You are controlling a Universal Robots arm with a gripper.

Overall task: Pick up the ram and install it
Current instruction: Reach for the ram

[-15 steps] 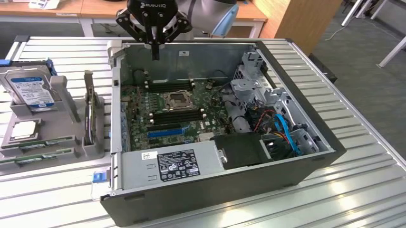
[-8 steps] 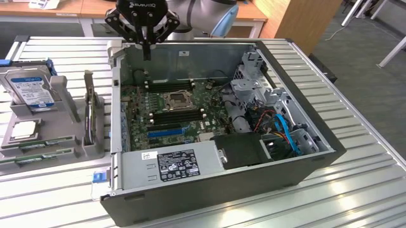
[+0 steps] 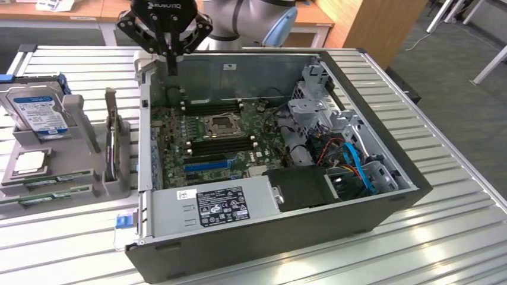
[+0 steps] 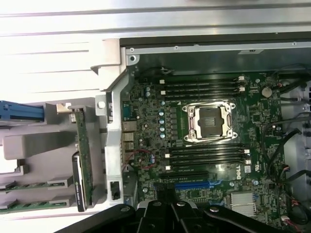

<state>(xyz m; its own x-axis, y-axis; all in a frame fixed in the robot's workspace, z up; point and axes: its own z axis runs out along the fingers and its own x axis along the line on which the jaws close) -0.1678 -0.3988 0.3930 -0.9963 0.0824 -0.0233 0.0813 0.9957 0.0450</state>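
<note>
The claw (image 3: pixel 170 66) is clenched, its fingers drawn to a point with nothing between them, and it touches nothing. It hangs above the far corner of the open computer case (image 3: pixel 396 196), at the exterior view's left. The ram (image 3: pixel 54 177) (image 4: pixel 29 184) stands on its long edge in a grey holder (image 3: pixel 79 119) on the counter (image 3: pixel 443 237), beside the case and well apart from the claw. Its long axis runs across the exterior view, parallel to the black memory slots (image 3: pixel 222 142). A second stick (image 3: pixel 47 196) stands beside it. The arm (image 3: pixel 253 21) holds the claw pointing straight down
</note>
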